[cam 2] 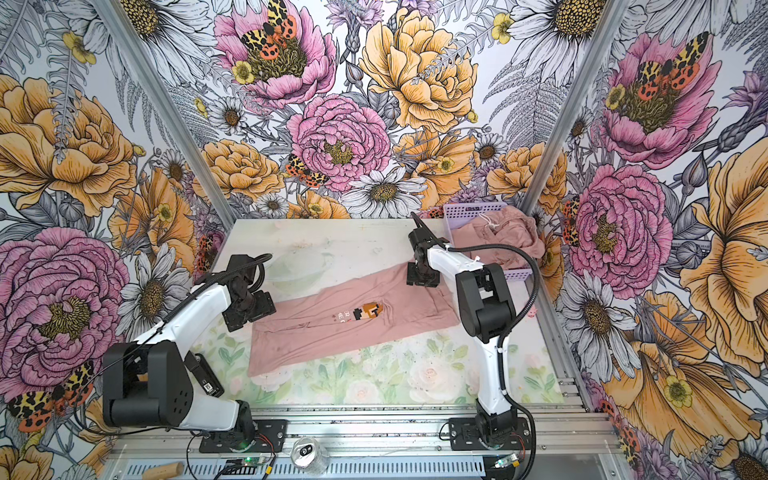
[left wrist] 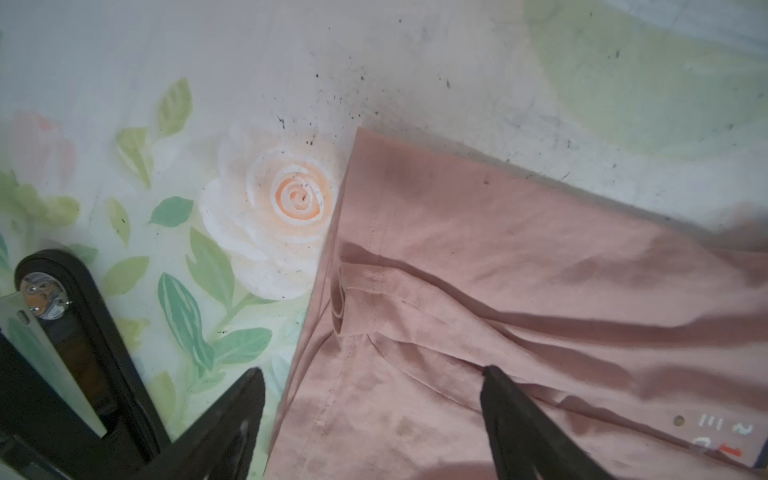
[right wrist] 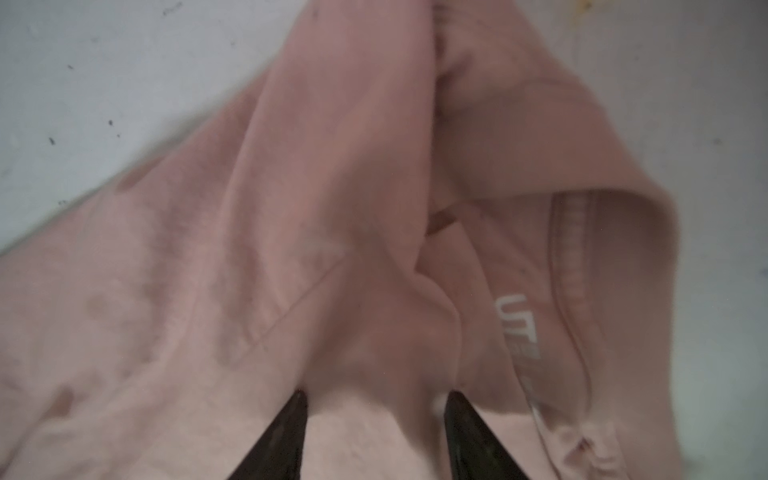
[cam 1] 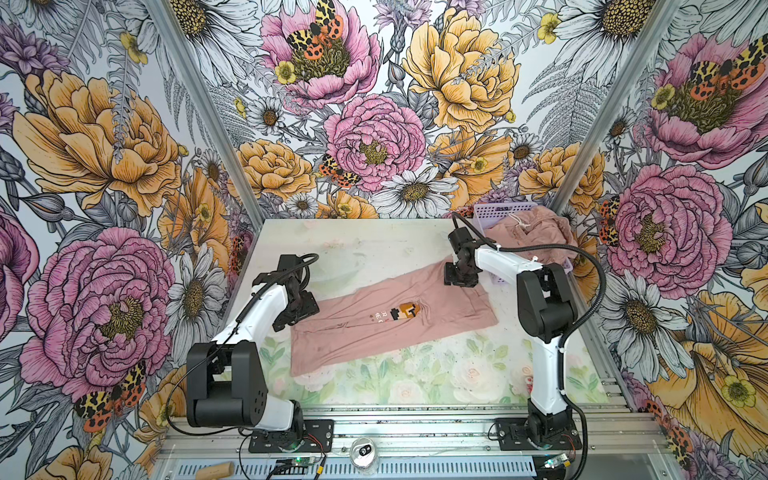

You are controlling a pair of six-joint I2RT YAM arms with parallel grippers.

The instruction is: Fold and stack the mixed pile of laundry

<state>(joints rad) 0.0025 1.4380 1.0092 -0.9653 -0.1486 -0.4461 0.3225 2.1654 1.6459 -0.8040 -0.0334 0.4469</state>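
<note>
A dusty-pink T-shirt point(cam 1: 353, 336) point(cam 2: 316, 336) lies on the table folded into a long slanted strip, its pixel-art figure point(cam 1: 406, 311) facing up. My left gripper point(cam 1: 293, 318) point(left wrist: 372, 370) hovers open over the strip's near-left end. One finger is above the cloth and one above the bare mat. My right gripper point(cam 1: 460, 279) point(right wrist: 376, 395) sits low on the far-right collar end, open over the cloth of the T-shirt point(right wrist: 332, 208). The neck label point(right wrist: 515, 324) shows beside it. The plain pink drawstring piece point(cam 1: 536, 232) point(cam 2: 498, 232) lies crumpled in the basket.
A lilac perforated basket point(cam 1: 500, 210) point(cam 2: 469, 208) stands at the back right corner, just behind my right arm. A drink can point(cam 1: 364, 453) and a wooden cylinder point(cam 1: 216, 471) rest on the front rail. The floral mat point(cam 1: 415, 378) covers the table.
</note>
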